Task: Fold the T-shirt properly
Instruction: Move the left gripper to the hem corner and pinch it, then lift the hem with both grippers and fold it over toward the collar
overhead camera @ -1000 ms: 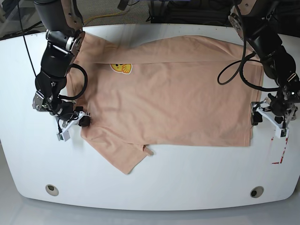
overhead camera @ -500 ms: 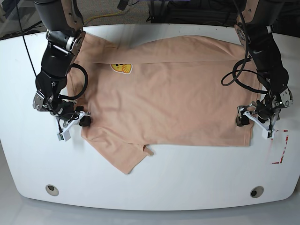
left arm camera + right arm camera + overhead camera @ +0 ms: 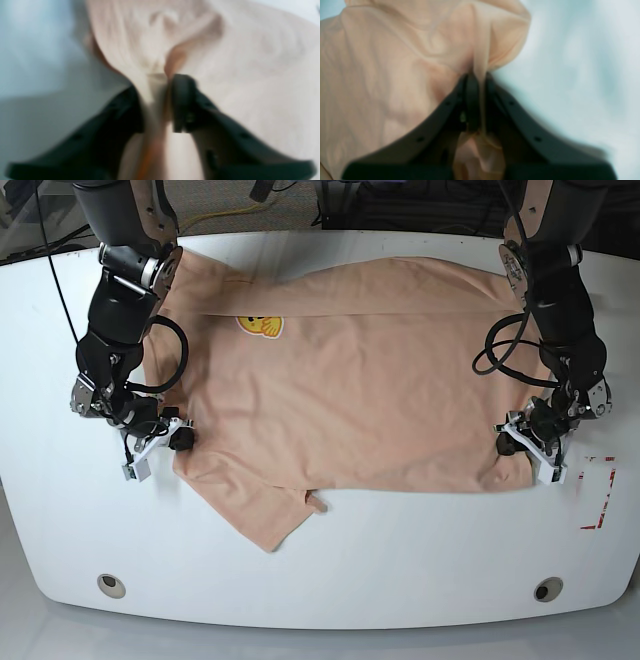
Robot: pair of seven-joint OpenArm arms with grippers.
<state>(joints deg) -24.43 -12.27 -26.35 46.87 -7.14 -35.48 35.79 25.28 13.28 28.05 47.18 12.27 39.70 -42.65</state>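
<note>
The peach T-shirt [image 3: 370, 390] lies spread flat on the white table [image 3: 400, 560], its yellow smiley patch [image 3: 259, 326] at the upper left and one sleeve [image 3: 262, 515] sticking out toward the front. My left gripper [image 3: 518, 444] is on the shirt's right edge near the front corner. In the left wrist view, my left gripper [image 3: 156, 85] is closing on a bunched ridge of the T-shirt [image 3: 250, 62]. My right gripper [image 3: 176, 438] is at the shirt's left edge; the right wrist view shows my right gripper [image 3: 478, 77] shut on a fold of the T-shirt [image 3: 395, 62].
Red tape marks [image 3: 600, 490] lie on the table just right of my left gripper. Two round holes [image 3: 111, 585] [image 3: 546, 589] sit near the table's front edge. Black cables [image 3: 500, 345] loop off the left arm over the shirt's right side.
My left gripper has moved in from beyond the shirt's right edge onto the cloth and is closing on it. The right arm and the rest of the shirt have not moved.
</note>
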